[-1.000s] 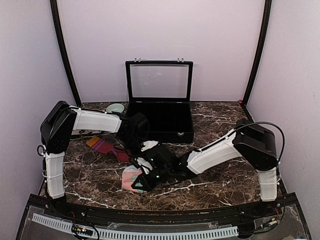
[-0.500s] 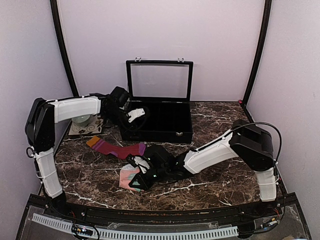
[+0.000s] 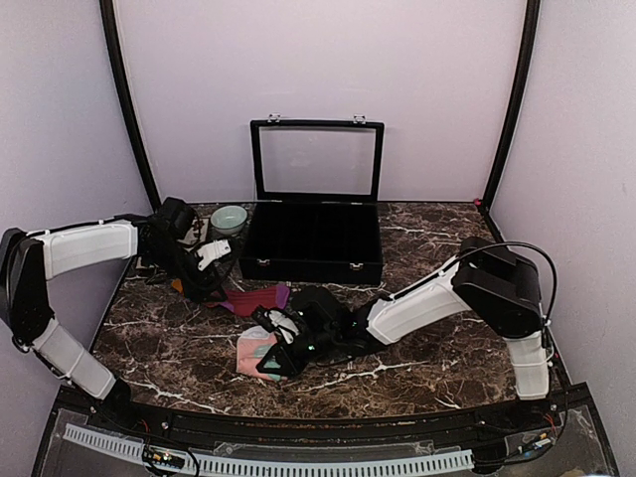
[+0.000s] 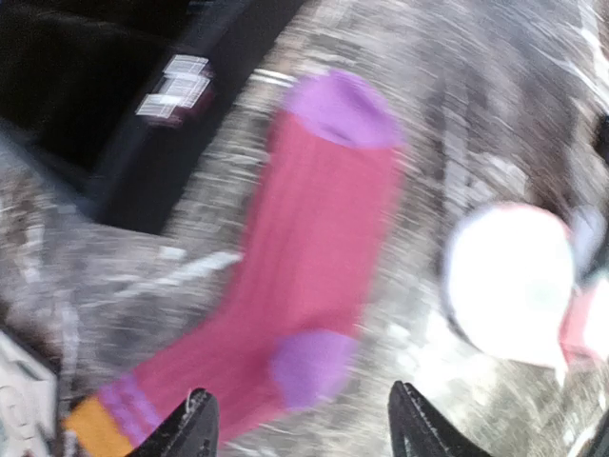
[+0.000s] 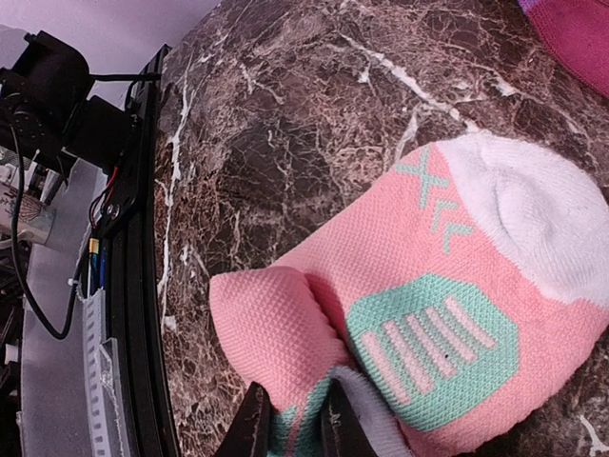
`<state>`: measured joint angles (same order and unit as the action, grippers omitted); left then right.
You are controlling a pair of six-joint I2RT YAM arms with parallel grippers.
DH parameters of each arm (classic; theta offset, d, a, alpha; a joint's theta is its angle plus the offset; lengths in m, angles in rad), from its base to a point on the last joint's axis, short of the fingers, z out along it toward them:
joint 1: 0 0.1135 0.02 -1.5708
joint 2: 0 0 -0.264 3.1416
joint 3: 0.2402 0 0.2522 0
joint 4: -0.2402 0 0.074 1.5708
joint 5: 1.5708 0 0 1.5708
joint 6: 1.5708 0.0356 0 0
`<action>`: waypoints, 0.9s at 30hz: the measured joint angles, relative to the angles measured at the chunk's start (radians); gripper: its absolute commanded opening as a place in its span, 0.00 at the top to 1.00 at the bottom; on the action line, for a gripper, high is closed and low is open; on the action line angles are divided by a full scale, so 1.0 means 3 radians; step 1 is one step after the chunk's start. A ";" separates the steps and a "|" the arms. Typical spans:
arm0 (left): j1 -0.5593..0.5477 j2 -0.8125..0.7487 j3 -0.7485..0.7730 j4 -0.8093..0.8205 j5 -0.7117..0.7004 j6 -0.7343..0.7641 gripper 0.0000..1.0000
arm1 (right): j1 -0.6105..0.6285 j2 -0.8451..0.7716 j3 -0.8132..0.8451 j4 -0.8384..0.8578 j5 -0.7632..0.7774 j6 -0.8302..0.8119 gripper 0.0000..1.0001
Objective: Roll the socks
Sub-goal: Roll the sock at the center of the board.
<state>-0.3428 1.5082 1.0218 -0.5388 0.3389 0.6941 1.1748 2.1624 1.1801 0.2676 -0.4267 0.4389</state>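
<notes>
The maroon sock point(image 3: 254, 298) lies flat on the marble, left of centre, with its purple toe toward the case. My left gripper point(image 3: 204, 270) hovers over its cuff end. In the blurred left wrist view it point(image 4: 303, 430) is open and empty above the maroon sock point(image 4: 304, 248), near the purple heel and orange cuff. The salmon-pink sock point(image 3: 254, 353) lies near the front edge. My right gripper point(image 3: 279, 363) rests on it. In the right wrist view it point(image 5: 293, 433) is shut on a folded-up edge of the pink sock point(image 5: 428, 314).
An open black display case point(image 3: 316, 246) stands at the back centre with its lid up. A mint bowl point(image 3: 229, 216) sits left of it. The black frame rail point(image 5: 133, 286) runs along the table's front edge, close to the pink sock.
My left arm has swung from the front of the case out to the left and up over the maroon sock's cuff end. The right gripper has stayed on the pink sock.
</notes>
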 measured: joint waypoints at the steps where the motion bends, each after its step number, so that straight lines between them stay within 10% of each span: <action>1: -0.0010 -0.0062 -0.0081 -0.0057 0.0084 0.0061 0.45 | -0.0008 0.0003 0.0000 0.0004 -0.0024 -0.0001 0.91; 27: -0.1591 -0.0441 -0.0889 0.0094 0.0324 0.0407 0.51 | -0.0211 0.0261 0.0373 -0.0366 -0.0926 -0.0320 0.88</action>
<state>-0.8200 1.3758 0.7551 -0.5106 0.4362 0.8162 1.1114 2.2406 1.2919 0.1577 -0.7044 0.3428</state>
